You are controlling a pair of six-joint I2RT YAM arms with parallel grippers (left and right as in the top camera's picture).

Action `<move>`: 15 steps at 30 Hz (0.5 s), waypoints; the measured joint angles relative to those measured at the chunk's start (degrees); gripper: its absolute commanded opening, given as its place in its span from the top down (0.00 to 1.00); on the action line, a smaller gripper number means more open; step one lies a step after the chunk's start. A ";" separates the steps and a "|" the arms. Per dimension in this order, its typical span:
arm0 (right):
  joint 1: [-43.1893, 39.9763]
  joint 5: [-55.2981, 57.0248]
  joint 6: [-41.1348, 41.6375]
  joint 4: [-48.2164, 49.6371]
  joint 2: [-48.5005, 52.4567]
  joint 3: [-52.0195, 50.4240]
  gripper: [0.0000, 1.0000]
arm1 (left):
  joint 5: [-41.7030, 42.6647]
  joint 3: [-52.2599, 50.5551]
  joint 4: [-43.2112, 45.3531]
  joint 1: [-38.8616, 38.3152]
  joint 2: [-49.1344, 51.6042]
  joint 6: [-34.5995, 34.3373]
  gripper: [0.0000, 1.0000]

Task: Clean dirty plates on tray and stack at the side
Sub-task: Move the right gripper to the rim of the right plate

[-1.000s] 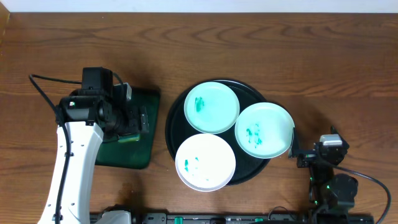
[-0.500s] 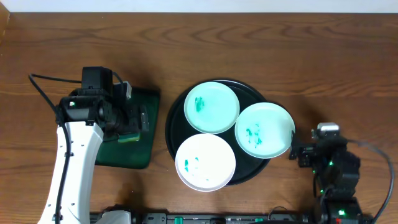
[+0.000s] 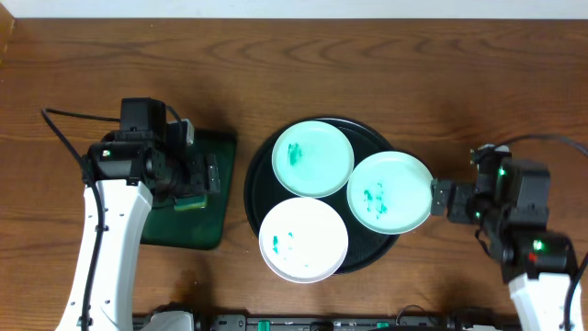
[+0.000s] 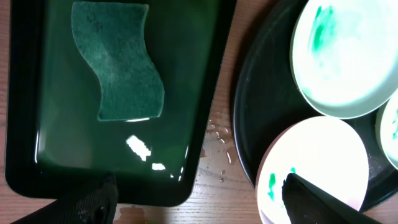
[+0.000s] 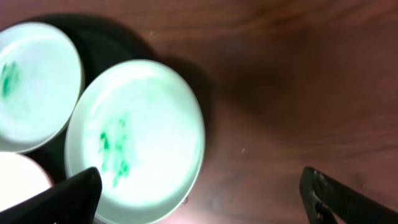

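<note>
Sponge (image 4: 127, 65): lay whole in the left wrist view, on dark-green tray (image 4: 25, 124); mostly hidden overhead.
Left gripper (image 4: 199, 186): stood spread, empty.
Right gripper (image 5: 200, 177): was turning, spread, empty, beside smeared plate (image 5: 137, 137).

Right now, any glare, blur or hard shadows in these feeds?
Left wrist: sharp, two white glare spots on the glossy green tray below the sponge. Right wrist: soft focus, the smeared plate throws a dark shadow on the table. Overhead: even light, crisp, no glare on the black tray.
</note>
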 measured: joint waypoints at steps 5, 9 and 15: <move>0.00 -4.15 3.23 -10.43 7.02 6.36 0.01 | 0.00 0.00 0.02 0.00 0.00 0.00 0.15; 0.00 -6.56 4.79 -17.73 10.82 9.31 0.01 | 0.02 0.00 0.02 -0.02 0.00 0.00 0.15; 0.00 -9.16 5.81 -27.28 14.78 10.51 0.01 | 0.02 0.00 0.02 0.00 0.00 0.00 0.15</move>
